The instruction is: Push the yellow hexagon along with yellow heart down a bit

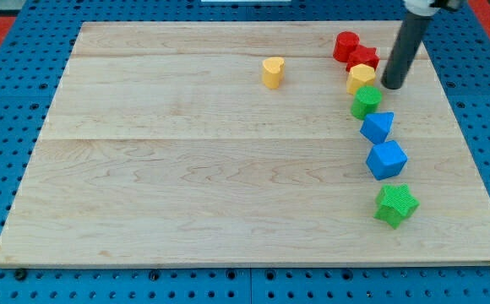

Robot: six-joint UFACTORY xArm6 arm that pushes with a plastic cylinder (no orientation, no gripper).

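the green star [395, 205] lies nearest the view's bottom, at the right side of the wooden counter [186, 186], ending a loose column of blocks. above it sit 1 blue cube-like block [386, 159], 1 blue block [377, 127] of unclear shape, 1 green block [366, 101], then the yellow hexagon [361, 78], touching the green one below and the red star [363, 57] above; another red block [345, 46] tops the column. the yellow heart [272, 72] stands alone, well apart toward the view's left. there is no pincer on this arm, only a dark rod, so no open or closed state applies; my tip [392, 85] rests just right of the yellow hexagon. both yellow blocks sit near the view's top, so i judge the downward push not yet done, with the 2 not even together
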